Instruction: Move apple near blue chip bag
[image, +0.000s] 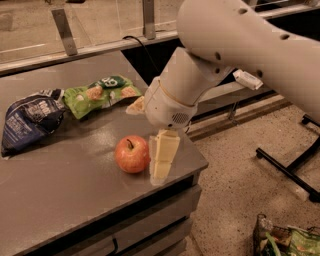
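The red-orange apple (132, 154) stands on the grey table (60, 195) near its front right corner, stem up. The blue chip bag (30, 120) lies at the table's left edge, well to the left of and behind the apple. My gripper (161, 165) hangs from the white arm and points down, right beside the apple on its right, close to the table top and near the table's right edge. The arm covers the table's back right part.
A bright green snack bag (100, 94) lies right of the blue bag, behind the apple. A rail with posts (65, 35) runs behind the table. On the floor to the right are black stand legs (295, 165) and a green bag (287, 242).
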